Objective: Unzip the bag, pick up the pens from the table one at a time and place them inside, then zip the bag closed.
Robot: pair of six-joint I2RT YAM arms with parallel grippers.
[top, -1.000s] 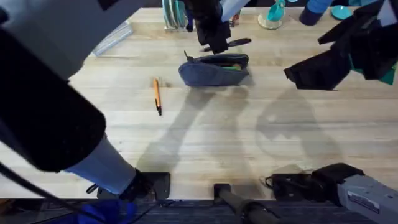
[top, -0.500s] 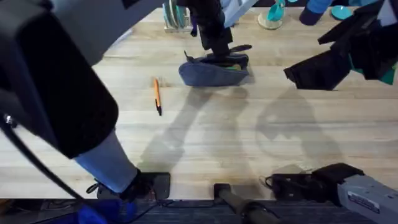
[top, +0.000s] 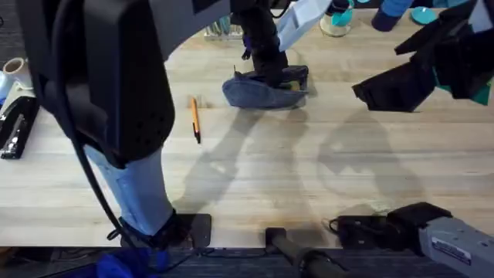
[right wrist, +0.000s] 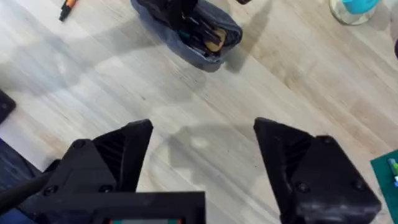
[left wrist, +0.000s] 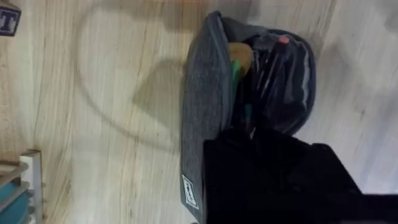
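- Off to the right, the right gripper point(right wrist: 202, 165) is hanging above bare table point(top: 309, 185), its two black fingers spread wide and gripping nothing.
- Nearer the arm bases, to the left, the orange pen point(top: 195, 118) is lying alone on the planks, well apart from the bag and waiting for its turn.
- Beyond it, the bag point(top: 266, 86) is sitting unzipped, several items showing inside its dark mouth.
- Right over that mouth, the left gripper point(top: 270, 66) is reaching down; whether its fingers are pinching a pen I cannot tell.
- Judging from this, a pen is being put in: lowering well inside the opening before letting go, lengthwise along the zipper, should be keeping it from snagging the fabric edge.
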